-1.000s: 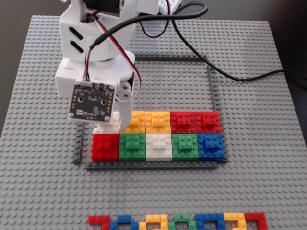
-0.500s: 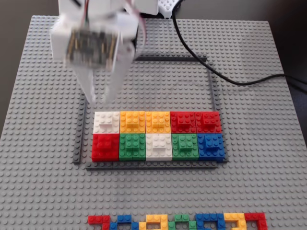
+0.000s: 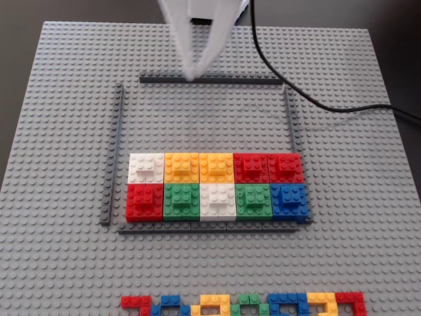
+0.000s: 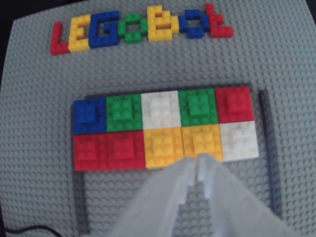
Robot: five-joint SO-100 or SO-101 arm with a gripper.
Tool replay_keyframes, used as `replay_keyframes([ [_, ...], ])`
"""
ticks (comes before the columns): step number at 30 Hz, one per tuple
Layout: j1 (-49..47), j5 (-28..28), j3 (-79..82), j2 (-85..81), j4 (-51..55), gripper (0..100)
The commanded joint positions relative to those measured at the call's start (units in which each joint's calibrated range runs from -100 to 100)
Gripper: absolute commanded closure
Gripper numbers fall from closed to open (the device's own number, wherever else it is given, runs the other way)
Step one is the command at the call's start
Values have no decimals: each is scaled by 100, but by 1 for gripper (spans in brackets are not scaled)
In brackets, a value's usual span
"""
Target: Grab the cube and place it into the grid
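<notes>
Cubes of coloured brick fill two rows of five inside the grid frame (image 3: 289,122), a rectangle of thin dark grey rails on the grey studded baseplate (image 3: 59,263). In the fixed view the gripper (image 3: 192,74) hangs at the top edge of the frame, its white fingers tapering to a point over the far rail, and every cube sits well below that tip toward the camera. The row closer to the jaws runs white (image 3: 146,167), yellow (image 3: 181,167), yellow (image 3: 216,167), red (image 3: 250,167), red (image 3: 285,167); the row farther from them runs red (image 3: 144,201), green (image 3: 181,201), white (image 3: 217,201), green (image 3: 253,200), blue (image 3: 289,200). In the wrist view the gripper (image 4: 198,164) enters from the bottom edge, and its translucent white fingers (image 4: 217,192) meet at the tips with only a thin dark seam between them, so the jaws are together and hold nothing. Just beyond the tips lie the two yellow cubes (image 4: 163,146), with the white cube (image 4: 239,139) off to the right and two red ones (image 4: 108,150) to the left. Past the far row, well apart from the jaws, coloured brick lettering (image 4: 138,29) spells a word on the baseplate. A black cable (image 3: 309,99) crosses the plate's upper right in the fixed view.
</notes>
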Motion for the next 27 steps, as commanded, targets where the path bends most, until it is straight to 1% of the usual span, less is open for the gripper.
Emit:
replay_keyframes([
  [1,-129,-117,883,-1418,-340,100],
  [8,-306,39,2614,-3000,-579,100],
  [20,-542,-78,4544,-4384,-736,100],
  [27,-696,-171,5668,-5829,-609,100],
])
